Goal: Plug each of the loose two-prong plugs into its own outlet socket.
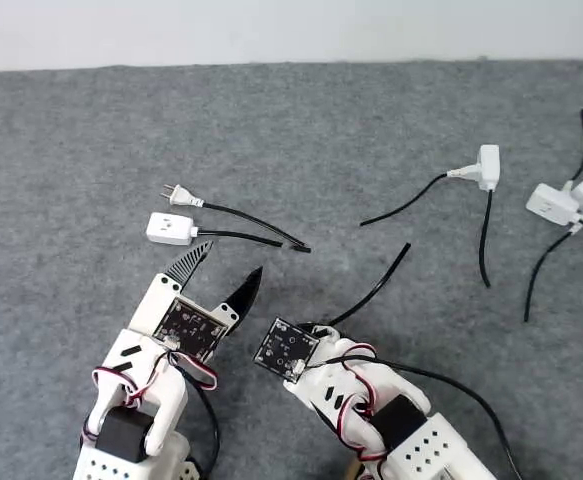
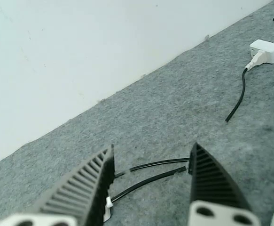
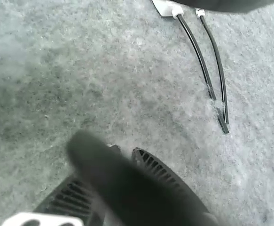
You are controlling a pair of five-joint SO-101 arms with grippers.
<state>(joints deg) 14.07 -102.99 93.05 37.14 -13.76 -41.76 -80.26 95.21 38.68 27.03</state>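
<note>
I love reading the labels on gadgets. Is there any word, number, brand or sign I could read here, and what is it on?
No text here can be read.
On the left board and the right board, at the arms' wrists: tiny pale marks, too small to read.
On the plug and the socket: plain white, no print seen.

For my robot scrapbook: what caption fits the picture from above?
The left arm aims open jaws at a loose plug and socket on grey felt.
</note>
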